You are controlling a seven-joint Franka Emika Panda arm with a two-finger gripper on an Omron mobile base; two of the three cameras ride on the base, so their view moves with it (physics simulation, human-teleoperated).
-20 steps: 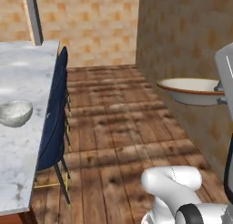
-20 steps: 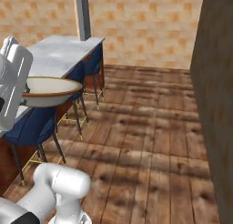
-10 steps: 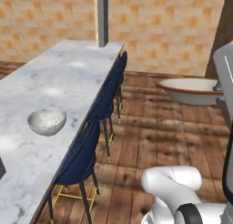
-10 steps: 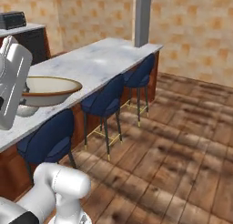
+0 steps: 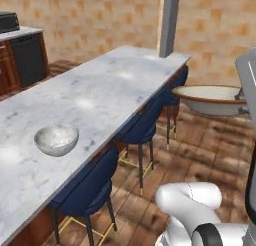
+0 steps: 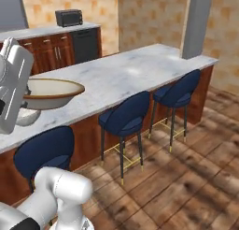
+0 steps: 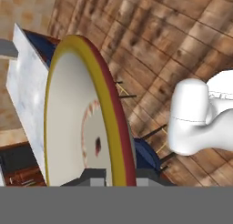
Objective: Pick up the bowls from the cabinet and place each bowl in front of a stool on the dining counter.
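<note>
Bowls split now: your claw stays clamped on the cream bowl beside the bench, which has swung alongside, 1 marbled bowl already on it.

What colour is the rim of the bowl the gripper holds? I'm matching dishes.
Yellow rim with a red outer edge on a cream bowl, clearest in the hand view.

Marble counter top, wood floor
</note>
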